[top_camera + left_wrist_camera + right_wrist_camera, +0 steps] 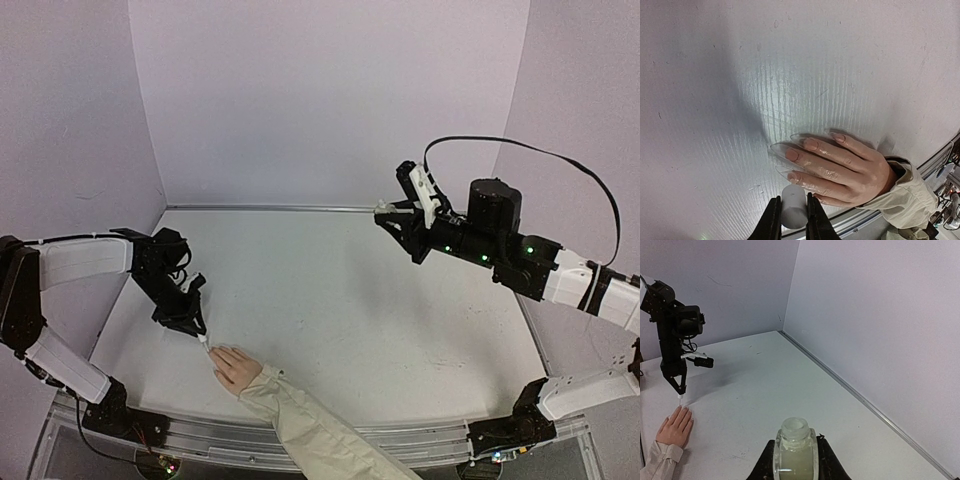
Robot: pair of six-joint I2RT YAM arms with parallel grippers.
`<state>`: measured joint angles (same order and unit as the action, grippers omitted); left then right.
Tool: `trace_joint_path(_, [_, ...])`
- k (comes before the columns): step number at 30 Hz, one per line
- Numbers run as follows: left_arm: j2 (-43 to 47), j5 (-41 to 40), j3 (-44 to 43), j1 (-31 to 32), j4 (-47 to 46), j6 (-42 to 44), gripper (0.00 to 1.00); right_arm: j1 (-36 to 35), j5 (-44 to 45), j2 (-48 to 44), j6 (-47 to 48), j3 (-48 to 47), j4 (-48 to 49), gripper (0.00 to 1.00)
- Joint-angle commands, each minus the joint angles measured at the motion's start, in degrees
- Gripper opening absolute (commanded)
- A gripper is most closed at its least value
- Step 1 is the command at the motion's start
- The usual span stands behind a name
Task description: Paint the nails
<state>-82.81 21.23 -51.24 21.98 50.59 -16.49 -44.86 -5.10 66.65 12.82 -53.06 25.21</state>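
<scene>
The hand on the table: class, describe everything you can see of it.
The hand is pale pink, glossy and plastic-looking, lying flat, palm down on the table, fingers together. Its nails are long, clear and pointed. A cream sleeve covers the wrist. A white tool in the left gripper ends by the nails; contact unclear.

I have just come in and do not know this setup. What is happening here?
A two-arm robot is working on painting the nails of a mannequin hand lying flat at the table's near left edge. The left tool is shut on a small white cap, probably the brush, right at the fingertips; whether it touches a nail I cannot tell. The right tool is shut on an open bottle, raised over the far right.
</scene>
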Motion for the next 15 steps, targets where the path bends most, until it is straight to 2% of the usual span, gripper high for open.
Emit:
trace_joint_path(1, [-0.2,-1.0,-1.5,0.1,-1.6,0.5,0.0,0.0,0.3,-2.0,0.0,-0.3,3.3,0.0])
trace_joint_path(15, [-1.7,-0.7,-0.6,0.0,-3.6,0.8,0.0,0.0,0.1,-1.8,-0.2,-0.3,3.2,0.0])
